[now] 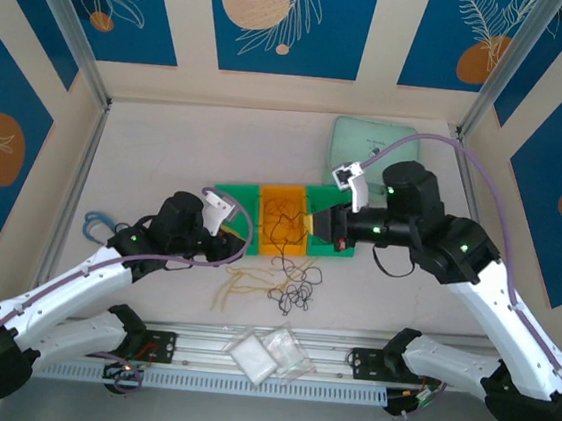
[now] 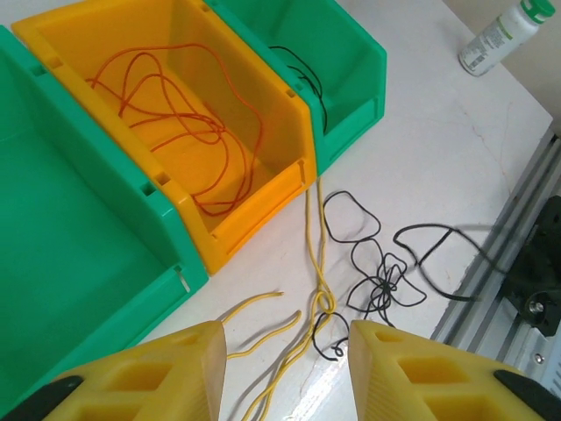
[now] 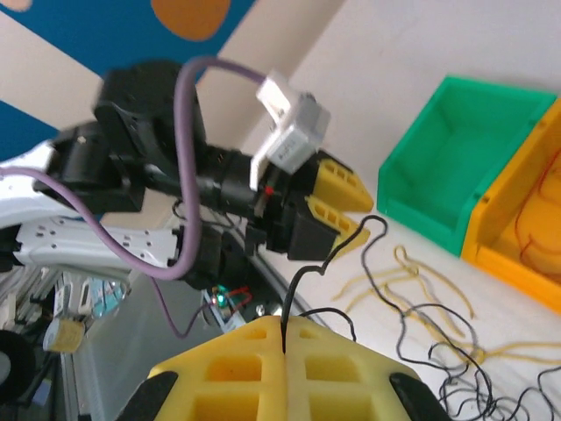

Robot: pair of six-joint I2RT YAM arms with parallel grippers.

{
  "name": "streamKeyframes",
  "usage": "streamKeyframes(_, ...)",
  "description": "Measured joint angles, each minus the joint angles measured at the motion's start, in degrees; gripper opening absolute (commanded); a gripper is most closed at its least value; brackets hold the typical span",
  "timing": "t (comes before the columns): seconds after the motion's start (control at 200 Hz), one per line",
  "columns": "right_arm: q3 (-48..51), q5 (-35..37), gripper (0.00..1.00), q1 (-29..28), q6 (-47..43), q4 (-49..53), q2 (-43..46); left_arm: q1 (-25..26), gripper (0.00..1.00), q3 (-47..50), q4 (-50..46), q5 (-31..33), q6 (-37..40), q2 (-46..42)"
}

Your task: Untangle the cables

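Pale table (image 1: pixel 167 148) walled by blue-and-cream panels (image 1: pixel 291 21), with a row of bins (image 1: pixel 247 202) at its middle.
Brown-orange cables (image 2: pixel 175 114) lie in the orange bin (image 2: pixel 254 206). Yellow cables (image 2: pixel 311 263) and a black tangle (image 2: pixel 381 285) sprawl on bare table between the bins and the aluminium rail (image 1: pixel 244 368) at the near edge. The left pincer (image 2: pixel 285 338) hovers agape above them, and the right pincer (image 3: pixel 285 329) is clamped on a black cable (image 3: pixel 286 307). Bare surface spreads behind and left of the bins.

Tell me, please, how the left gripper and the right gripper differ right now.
The left gripper is open and empty; the right gripper is shut on a black cable. The left gripper looks down on yellow cables; the right gripper looks across at the left arm. Both have yellow fingers.
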State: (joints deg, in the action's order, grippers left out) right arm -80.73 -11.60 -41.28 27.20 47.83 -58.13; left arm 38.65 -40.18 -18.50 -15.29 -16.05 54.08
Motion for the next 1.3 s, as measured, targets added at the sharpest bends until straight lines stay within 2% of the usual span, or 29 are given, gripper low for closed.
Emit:
streamKeyframes(0.25, -5.64, 0.87, 0.0, 5.92, -4.26, 2.01, -2.23, 0.0, 0.41, 0.02, -2.51, 1.86, -0.02, -1.22)
streamKeyframes(0.48, -5.84, 0.5, 0.0, 13.25, -7.61, 2.8, -8.13, 0.0, 0.42, 0.02, -3.65, 2.93, -0.02, -2.23)
streamKeyframes(0.74, -5.84, -2.89, 0.0, 21.44, -9.29, 1.01, -10.43, 0.0, 0.42, 0.02, -4.61, 3.8, 0.0, -2.27)
streamKeyframes(1.301, -2.49, -9.46, 0.0, 30.86, -10.25, -6.16, -17.92, -0.02, 0.42, -0.07, -4.7, 4.87, 0.5, 0.74)
